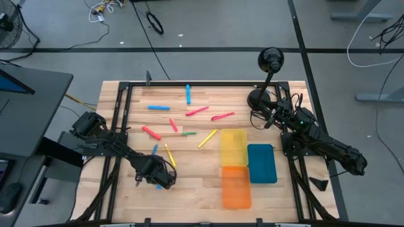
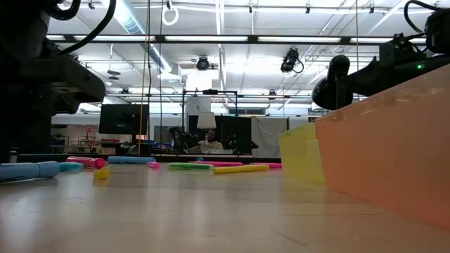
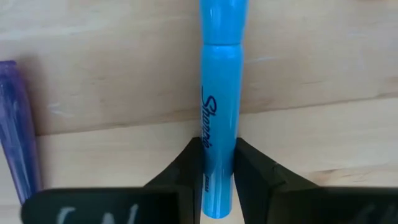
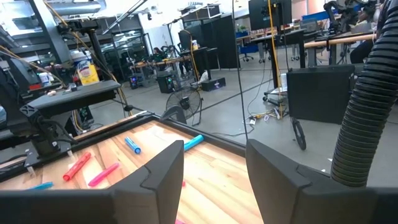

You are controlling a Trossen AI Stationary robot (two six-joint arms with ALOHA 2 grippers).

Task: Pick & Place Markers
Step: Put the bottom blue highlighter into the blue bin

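Several markers lie flat on the wooden table (image 1: 189,202): blue (image 1: 158,108), blue (image 1: 188,94), pink (image 1: 197,111), red (image 1: 151,132), green (image 1: 188,133), yellow (image 1: 207,138) and others. My left gripper (image 1: 159,178) is low at the near left, shut on a light blue marker (image 3: 221,93). The gripper hides most of that marker in the high view. A purple marker (image 3: 15,124) lies beside it. My right gripper (image 4: 214,174) is open and empty, held above the table's far right (image 1: 270,120). My left gripper pinches the blue marker's barrel (image 3: 217,146) between its two fingers (image 3: 186,165), near the end away from the cap. The fingers come from above, one on each long side. The marker lies level along the wood; I cannot tell whether it is lifted clear.
A yellow tray (image 1: 233,147), a blue tray (image 1: 261,162) and an orange tray (image 1: 235,187) stand side by side at the near right. A black lamp-like stand (image 1: 270,60) sits at the far right corner. A black frame edges the table.
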